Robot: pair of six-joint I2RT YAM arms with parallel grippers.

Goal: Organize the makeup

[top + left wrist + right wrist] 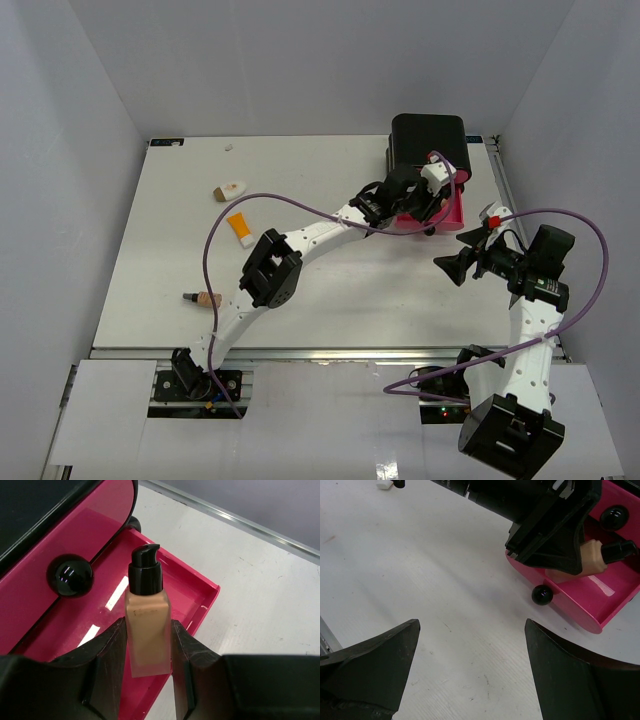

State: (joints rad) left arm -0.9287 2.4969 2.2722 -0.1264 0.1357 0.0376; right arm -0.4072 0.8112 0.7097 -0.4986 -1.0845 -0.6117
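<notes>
Makeup bottle (147,615), beige with a black pump top, is clamped between the fingers of the left gripper (148,650). Both pads press on its flat sides and the pump end sticks out past the fingertips. It hangs over the pulled-out pink drawer (210,587) at the foot of the black box (428,135). Can't tell whether the bottle touches the drawer floor. The wrist views show nothing else in the drawer.

Right gripper (471,630) has its fingers spread wide with nothing between them. It hovers over bare table (150,260), just near-side of the drawer, and the drawer's black knob (542,595) sits ahead of it.

The rest of the makeup is on the left half of the table, well apart from the box:
- The beige-white oval piece (233,188) lies farthest back.
- The orange tube (240,228) with a white cap is just nearer than that.
- The tan cork-like cylinder (205,298) is close to the front edge, beside the left arm.

None of the three touch each other.
</notes>
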